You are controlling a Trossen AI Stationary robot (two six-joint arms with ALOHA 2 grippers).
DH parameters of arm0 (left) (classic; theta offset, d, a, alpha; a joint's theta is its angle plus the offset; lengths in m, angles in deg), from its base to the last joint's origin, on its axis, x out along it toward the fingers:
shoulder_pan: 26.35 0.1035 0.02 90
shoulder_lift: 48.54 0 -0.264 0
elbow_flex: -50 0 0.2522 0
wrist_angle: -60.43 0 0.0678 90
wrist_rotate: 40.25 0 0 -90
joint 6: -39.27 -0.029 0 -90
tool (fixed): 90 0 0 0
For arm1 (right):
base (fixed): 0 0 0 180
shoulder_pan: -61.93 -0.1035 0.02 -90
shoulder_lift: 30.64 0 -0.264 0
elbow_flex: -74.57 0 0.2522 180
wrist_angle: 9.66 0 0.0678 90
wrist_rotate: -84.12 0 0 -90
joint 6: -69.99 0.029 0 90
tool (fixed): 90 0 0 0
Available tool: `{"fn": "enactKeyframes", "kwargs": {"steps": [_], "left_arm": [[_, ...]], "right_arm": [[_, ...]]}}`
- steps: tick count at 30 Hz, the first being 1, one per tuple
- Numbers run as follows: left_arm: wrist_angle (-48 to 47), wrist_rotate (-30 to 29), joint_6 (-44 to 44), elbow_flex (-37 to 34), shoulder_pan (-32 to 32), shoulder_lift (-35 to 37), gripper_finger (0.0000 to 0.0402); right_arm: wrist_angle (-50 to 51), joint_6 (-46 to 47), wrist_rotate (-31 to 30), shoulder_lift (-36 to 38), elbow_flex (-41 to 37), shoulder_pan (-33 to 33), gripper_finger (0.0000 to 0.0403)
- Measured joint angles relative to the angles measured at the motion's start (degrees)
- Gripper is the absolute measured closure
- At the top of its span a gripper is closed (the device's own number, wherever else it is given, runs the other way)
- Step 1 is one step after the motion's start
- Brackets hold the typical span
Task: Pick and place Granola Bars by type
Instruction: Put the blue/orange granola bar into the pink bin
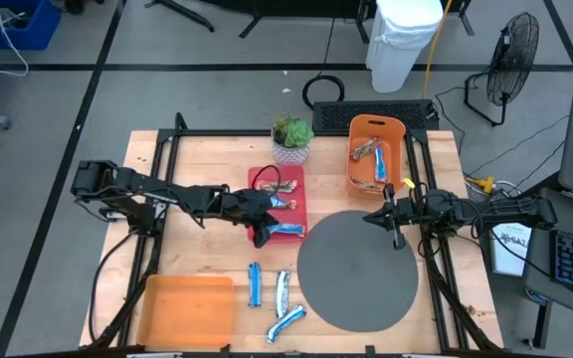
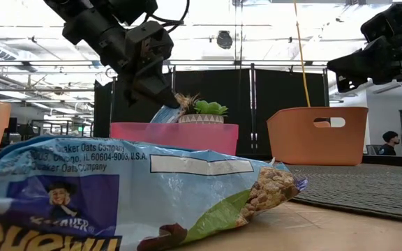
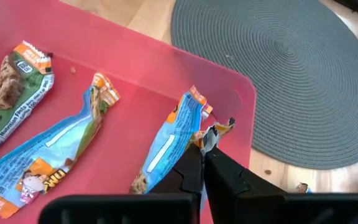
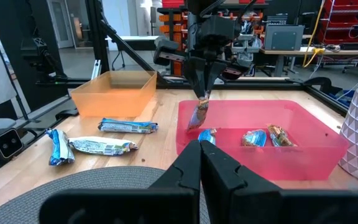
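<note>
My left gripper (image 1: 267, 231) is over the near end of the red tray (image 1: 296, 179), shut on a blue-and-white granola bar (image 4: 199, 115). Three more bars lie flat in this tray: two blue ones (image 3: 55, 155) and a brown-and-green one (image 3: 17, 81). Three blue bars lie on the wood near the table's front: (image 1: 255, 283), (image 1: 283, 288), (image 1: 286, 323). More bars sit in the orange basket (image 1: 398, 134). My right gripper (image 1: 394, 224) hangs shut and empty over the grey mat's right part. My left gripper pinches the blue-and-white bar by its crimped wrapper end (image 3: 213, 132) between the two fingers, coming from above and pointing down. The bar hangs tilted below the fingers (image 2: 160, 94). Its lower part dips inside the red tray, and whether it rests on the tray floor cannot be told.
A round grey woven mat (image 1: 358, 268) covers the table's right middle. An orange tray (image 1: 187, 308) sits at the near left corner, and a potted plant (image 1: 291, 139) stands behind the red tray. One blue bar (image 2: 131, 195) lies right before the low camera.
</note>
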Motion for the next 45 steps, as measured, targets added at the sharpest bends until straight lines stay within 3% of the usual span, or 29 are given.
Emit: {"fn": "enactKeyframes", "kwargs": {"steps": [11, 25, 33, 39, 45], "left_arm": [[0.15, 0.02, -1.3, -0.04, 0.0, 0.01, 0.0386], [1.37, 0.02, -3.17, -0.09, 0.0, 0.03, 0.0275], [-0.44, -0.3, -9.37, 0.11, -0.04, 5.45, 0.0262], [0.62, -7.43, -9.78, -8.09, -1.34, 13.25, 0.0273], [11.91, -8.0, -10.77, -20.32, -2.47, 23.94, 0.0274]], "right_arm": [[0.0, -0.01, 0.0, 0.0, 0.0, -0.02, 0.0403], [0.0, -0.01, 0.0, 0.0, 0.0, -0.01, 0.0403], [0.0, 0.01, 0.0, 0.0, 0.0, -0.02, 0.0403], [0.0, 0.0, 0.0, 0.0, 0.0, -0.01, 0.0403], [0.02, 0.01, 0.0, 0.0, 0.0, 0.0, 0.0403]]}}
